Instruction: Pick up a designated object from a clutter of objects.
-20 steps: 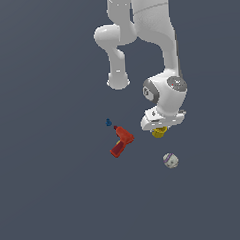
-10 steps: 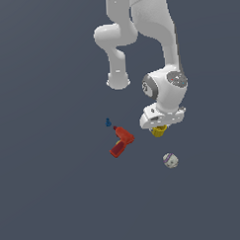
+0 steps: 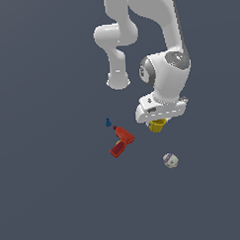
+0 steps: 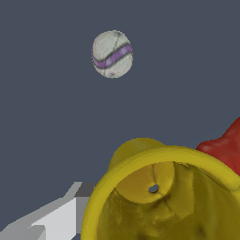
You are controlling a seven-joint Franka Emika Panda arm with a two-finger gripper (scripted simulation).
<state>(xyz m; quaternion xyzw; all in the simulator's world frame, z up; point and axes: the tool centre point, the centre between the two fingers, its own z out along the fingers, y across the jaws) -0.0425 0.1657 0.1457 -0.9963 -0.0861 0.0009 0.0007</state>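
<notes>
While the white robot arm point(image 3: 161, 46) reaches down from the top of the exterior view, its gripper point(image 3: 159, 121) sits right over the small yellow cup point(image 3: 157, 125), whose lower part peeks out just beneath the wrist housing. The fingertips themselves are hidden behind that housing, so I cannot tell how wide the gripper stands or whether it actually has hold of the cup. In the wrist view the yellow cup point(image 4: 159, 197) fills the near part of the picture, seen straight down its open mouth, with a flared rim and a small dark hole in its floor. One pale grey finger point(image 4: 51, 218) shows beside the cup's outer wall, very close to the rim; whether it touches is unclear.

Moving outward in the exterior view, the red power drill point(image 3: 121, 141) lies tilted on the dark grey floor point(image 3: 56, 194) just to the exterior view's left of the cup. A tiny blue piece point(image 3: 108, 123) sits near the drill's upper end. The white ball with purple marks point(image 3: 169, 160) rests below the cup, apart from it. In the wrist view the ball point(image 4: 112, 54) lies well beyond the cup, and a red edge of the drill point(image 4: 225, 145) shows behind the rim.
</notes>
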